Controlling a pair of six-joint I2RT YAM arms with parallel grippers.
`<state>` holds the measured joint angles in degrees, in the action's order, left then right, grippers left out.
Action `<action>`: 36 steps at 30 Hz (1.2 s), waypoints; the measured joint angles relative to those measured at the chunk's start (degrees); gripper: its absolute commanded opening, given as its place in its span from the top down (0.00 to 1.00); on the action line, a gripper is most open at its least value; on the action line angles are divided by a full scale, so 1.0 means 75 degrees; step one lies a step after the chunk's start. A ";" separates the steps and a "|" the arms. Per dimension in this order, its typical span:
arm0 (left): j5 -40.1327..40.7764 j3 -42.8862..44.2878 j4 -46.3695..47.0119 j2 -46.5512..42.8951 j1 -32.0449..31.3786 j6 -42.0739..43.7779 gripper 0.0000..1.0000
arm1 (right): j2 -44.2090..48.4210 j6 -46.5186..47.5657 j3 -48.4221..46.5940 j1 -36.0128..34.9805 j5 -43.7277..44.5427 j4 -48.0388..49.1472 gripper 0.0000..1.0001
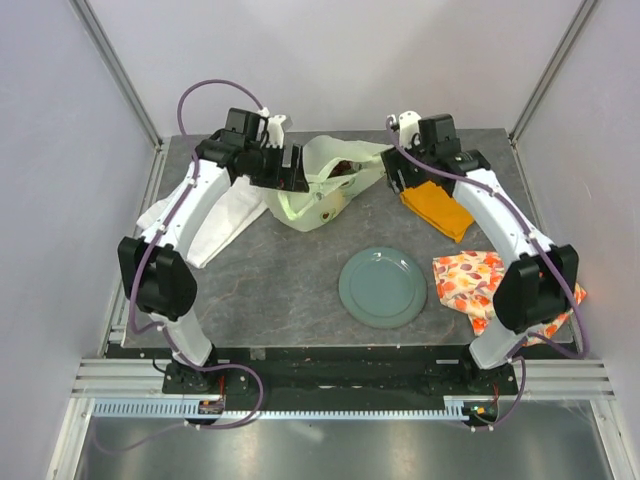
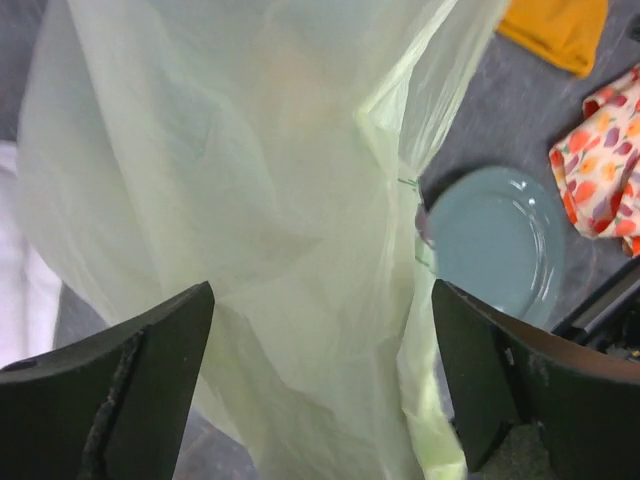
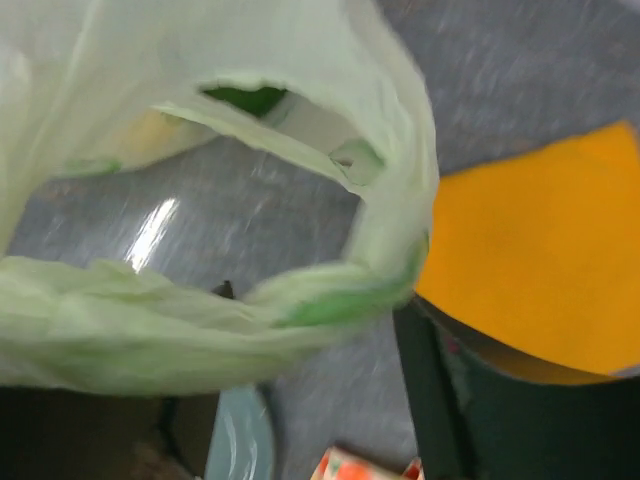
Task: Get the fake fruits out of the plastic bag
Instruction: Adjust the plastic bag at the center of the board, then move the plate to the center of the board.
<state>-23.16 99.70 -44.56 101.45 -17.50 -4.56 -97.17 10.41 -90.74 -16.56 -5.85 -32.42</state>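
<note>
The plastic bag [image 1: 318,205] lies at the middle of the tabletop's [image 1: 280,290] far edge, with a dark fruit [image 1: 346,170] showing in its mouth. The left hand [image 2: 322,300] is spread wide, with the bag's side between its fingers. The right hand [image 1: 394,178] meets the bag's stretched edge. That view is blurred, so I cannot tell its grip.

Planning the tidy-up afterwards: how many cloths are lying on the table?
3: white cloth at the left, orange cloth at the back right, fruit-print cloth right of the plate. The bag could hide more.
</note>
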 measured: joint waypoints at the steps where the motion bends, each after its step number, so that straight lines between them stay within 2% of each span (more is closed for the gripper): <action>1: 0.0017 -0.0169 -0.0090 -0.0067 -0.0003 -0.0082 0.01 | 0.0230 0.0026 0.0166 -0.0003 -0.0128 -0.0262 0.20; 6: 0.0003 -0.0361 -0.0393 -0.0857 0.0000 -0.0408 0.01 | 0.2078 0.0236 0.0300 -0.0073 -0.0740 -0.1177 0.21; 10: -0.0431 -0.0866 -0.0265 -0.2057 -0.0003 -0.0918 0.01 | 0.4007 0.0915 0.0764 -0.0452 -0.1236 -0.1545 0.34; 11: -0.0539 -0.1058 -0.0172 -0.2302 -0.0009 -0.1023 0.01 | 0.4427 0.1215 0.1183 -0.0589 -0.1332 -0.1617 0.37; 12: -0.0606 -0.1247 -0.0149 -0.2483 -0.0023 -0.1107 0.02 | 0.4756 0.1507 0.1629 -0.0752 -0.1416 -0.1693 0.45; 13: -0.0635 -0.1431 -0.0131 -0.2588 -0.0029 -0.1192 0.05 | 0.4887 0.1845 0.2081 -0.0927 -0.1463 -0.1880 0.49; 15: -0.0694 -0.1760 -0.0125 -0.2597 -0.0044 -0.1314 0.22 | 0.4470 0.2492 0.3042 -0.1306 -0.1419 -0.2154 0.64; 16: -0.0726 -0.1900 -0.0146 -0.2524 -0.0044 -0.1367 0.29 | 0.3958 0.2777 0.3404 -0.1384 -0.1355 -0.2250 0.68; 17: -0.0734 -0.1993 -0.0169 -0.2442 -0.0044 -0.1413 0.44 | 0.3622 0.2914 0.3547 -0.1539 -0.1311 -0.2273 0.72; 18: -0.0731 -0.2055 -0.0198 -0.2334 -0.0044 -0.1419 0.51 | 0.2975 0.3075 0.3722 -0.1684 -0.1227 -0.2279 0.77; 19: -0.0734 -0.2090 -0.0219 -0.2244 -0.0041 -0.1443 0.58 | 0.2384 0.3220 0.3826 -0.1807 -0.1142 -0.2267 0.78; 20: -0.0737 -0.2107 -0.0224 -0.2192 -0.0041 -0.1489 0.70 | 0.1868 0.3337 0.3876 -0.1920 -0.1067 -0.2247 0.80; 23: -0.0825 -0.2171 -0.0192 -0.2189 -0.0041 -0.1545 0.97 | 0.0866 0.3541 0.3879 -0.2238 -0.0877 -0.1988 0.84; 30: -0.0938 -0.2547 -0.0052 -0.2250 -0.0029 -0.1600 0.99 | -0.0635 0.3797 0.3346 -0.3042 -0.0603 -0.1349 0.86; 36: -0.0921 -0.2719 -0.0044 -0.2463 0.0105 -0.1597 0.98 | -0.1460 0.3783 0.2337 -0.3704 -0.0309 -0.1515 0.86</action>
<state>-30.06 79.31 -44.88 82.98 -16.71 -16.53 -108.12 38.79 -73.21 -44.34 -8.16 -43.79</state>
